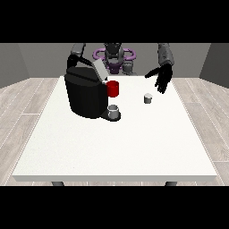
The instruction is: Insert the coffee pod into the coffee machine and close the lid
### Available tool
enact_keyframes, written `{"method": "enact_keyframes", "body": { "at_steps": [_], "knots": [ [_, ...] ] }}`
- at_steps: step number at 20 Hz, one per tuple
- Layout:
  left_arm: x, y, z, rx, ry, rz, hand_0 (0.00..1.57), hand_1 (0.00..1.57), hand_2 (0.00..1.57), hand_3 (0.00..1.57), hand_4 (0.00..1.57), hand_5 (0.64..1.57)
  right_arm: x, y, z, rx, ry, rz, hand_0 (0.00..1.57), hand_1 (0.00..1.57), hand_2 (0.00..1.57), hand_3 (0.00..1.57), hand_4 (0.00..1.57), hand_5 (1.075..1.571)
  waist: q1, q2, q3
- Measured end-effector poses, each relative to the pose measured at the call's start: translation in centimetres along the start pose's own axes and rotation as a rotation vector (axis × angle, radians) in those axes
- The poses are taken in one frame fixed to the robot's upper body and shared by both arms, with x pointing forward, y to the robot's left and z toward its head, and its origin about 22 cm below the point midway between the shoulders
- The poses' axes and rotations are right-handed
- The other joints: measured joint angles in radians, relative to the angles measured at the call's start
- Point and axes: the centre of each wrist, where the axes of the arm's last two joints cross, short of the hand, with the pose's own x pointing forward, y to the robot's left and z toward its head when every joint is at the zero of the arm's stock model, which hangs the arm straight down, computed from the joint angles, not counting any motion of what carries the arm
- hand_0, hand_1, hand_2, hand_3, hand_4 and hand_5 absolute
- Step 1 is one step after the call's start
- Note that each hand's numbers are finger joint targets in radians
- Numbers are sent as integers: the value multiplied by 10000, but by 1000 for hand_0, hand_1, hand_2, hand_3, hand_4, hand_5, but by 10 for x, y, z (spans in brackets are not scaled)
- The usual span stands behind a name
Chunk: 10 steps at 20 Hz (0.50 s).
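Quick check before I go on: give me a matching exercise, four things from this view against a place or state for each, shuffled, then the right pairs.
Things:
1. coffee pod
2. red pod holder
3. lid
4. hand at the view's right

Places or states:
A. raised open on the coffee machine
B. above the table, fingers relaxed, holding nothing
C. alone on the table, right of the machine
D. on the machine, above the grey cup

Pairs: 1-C, 2-D, 3-A, 4-B

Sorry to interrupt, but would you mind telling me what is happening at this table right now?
A robot is working to load a coffee pod into the black coffee machine. The pod sits alone on the white table, not yet picked up. The robot hand at the view's right hovers just above and behind it, fingers relaxed. The machine's lid stands raised.
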Motion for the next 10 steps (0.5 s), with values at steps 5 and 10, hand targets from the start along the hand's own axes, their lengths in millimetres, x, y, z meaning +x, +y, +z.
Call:
{"method": "enact_keyframes", "body": {
  "at_steps": [5, 10],
  "knots": [
    [-7, 4, -13, -240, 292, -629, 0, 0, 0, 0, 0, 1571, 4, 9, -4, 50, 97, 120, 0, 0, 0, 0, 0, 1571, -100, 414, 2],
    [-10, -3, -25, -256, 534, -1270, 261, 261, 589, 247, 0, 1571, -6, 12, -8, 107, 322, -131, 0, 0, 0, 0, 0, 1571, -21, 630, 2]
  ]
}}
